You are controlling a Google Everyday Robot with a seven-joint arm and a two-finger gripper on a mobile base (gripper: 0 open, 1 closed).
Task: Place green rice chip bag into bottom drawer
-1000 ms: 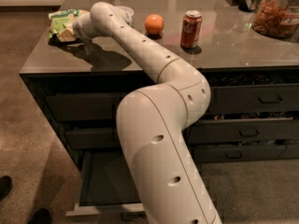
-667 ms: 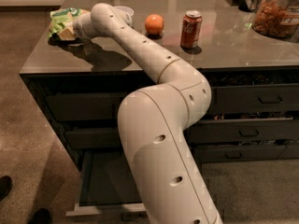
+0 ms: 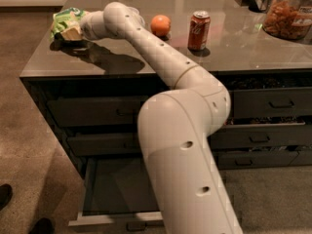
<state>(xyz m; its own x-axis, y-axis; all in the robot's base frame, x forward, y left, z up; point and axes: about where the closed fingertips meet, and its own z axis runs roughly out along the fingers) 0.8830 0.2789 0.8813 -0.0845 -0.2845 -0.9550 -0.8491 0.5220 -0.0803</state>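
The green rice chip bag (image 3: 64, 22) is at the far left corner of the grey counter (image 3: 234, 57), just above the surface, with a shadow under it. My gripper (image 3: 75, 29) is at the bag's right side and is shut on it; the wrist hides most of the fingers. The arm reaches from the lower middle of the view up and left across the counter. The bottom drawer (image 3: 109, 186) of the dark grey cabinet is pulled open below the bag. It is dark inside and looks empty. The arm hides its right part.
An orange (image 3: 160, 25) and a red soda can (image 3: 199, 30) stand on the counter behind the arm. A clear jar of snacks (image 3: 287, 14) is at the back right. Two closed wide drawers (image 3: 92, 112) lie above the open one. Shoes (image 3: 6, 195) show at the lower left.
The bag and my gripper have risen slightly above the counter's left corner. Nothing else has moved.
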